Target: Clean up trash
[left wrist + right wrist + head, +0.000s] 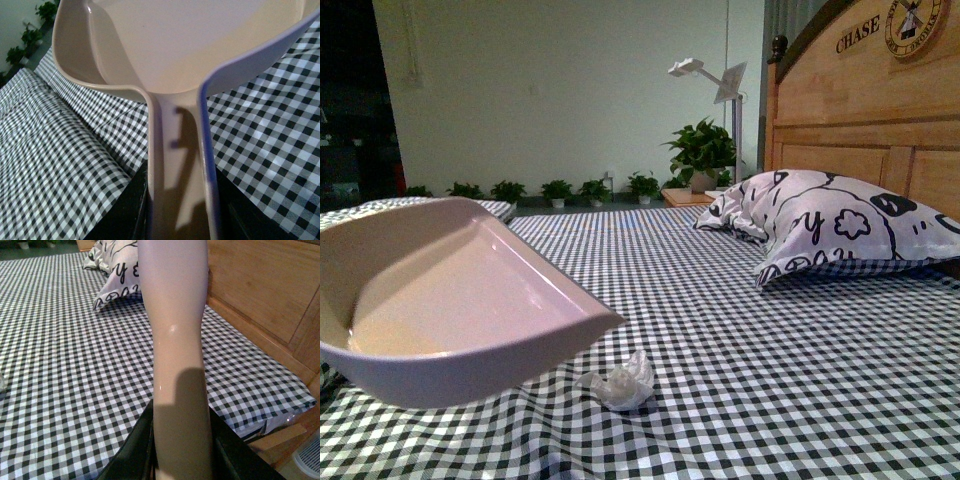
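The trash, a small crumpled wad of white tissue (622,381), lies on the checked bedsheet just right of the dustpan's front lip. The beige plastic dustpan (440,295) hangs low over the sheet at the left, its tray empty. My left gripper (180,220) is shut on the dustpan's handle (180,165); the tray (190,40) fills that view. My right gripper (182,460) is shut on the beige brush handle (177,340), which points up over the bed. The brush head is out of view. Neither arm shows in the front view.
A black-and-white printed pillow (830,225) lies at the right against the wooden headboard (865,110); it also shows in the right wrist view (117,270). The bed's side edge and wooden frame (280,430) are close to my right gripper. Potted plants (700,150) line the far wall.
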Controlling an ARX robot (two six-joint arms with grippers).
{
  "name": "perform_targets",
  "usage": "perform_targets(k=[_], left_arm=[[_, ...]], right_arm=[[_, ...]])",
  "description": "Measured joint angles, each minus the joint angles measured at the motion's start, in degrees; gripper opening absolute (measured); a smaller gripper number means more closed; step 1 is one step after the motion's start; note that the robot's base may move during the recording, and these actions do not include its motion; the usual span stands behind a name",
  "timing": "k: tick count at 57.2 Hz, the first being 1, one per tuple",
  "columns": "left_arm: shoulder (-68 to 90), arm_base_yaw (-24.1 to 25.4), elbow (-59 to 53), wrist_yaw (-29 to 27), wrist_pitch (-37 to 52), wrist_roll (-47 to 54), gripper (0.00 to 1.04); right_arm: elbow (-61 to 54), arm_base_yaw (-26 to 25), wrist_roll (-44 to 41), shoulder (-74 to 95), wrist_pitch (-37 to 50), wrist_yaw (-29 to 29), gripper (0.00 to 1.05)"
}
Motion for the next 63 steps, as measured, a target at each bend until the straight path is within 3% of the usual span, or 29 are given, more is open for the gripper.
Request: perform_targets(k=[9, 29, 63], left_arm=[[3.2, -2.1, -0.9, -1.4, -0.2, 3.1, 0.28], [11.9, -1.3, 1.2, -3.9, -5.9, 9.5, 0.28], [20.1, -2.5, 6.8, -3.9, -2.8, 10.2, 0.28]], right_arm=[[0.0, 0.0, 0.0, 0.0, 0.0, 0.0, 0.21], [0.0, 0.0, 0.0, 0.0, 0.0, 0.0, 0.21], [0.0, 0.0, 0.0, 0.0, 0.0, 0.0, 0.21]])
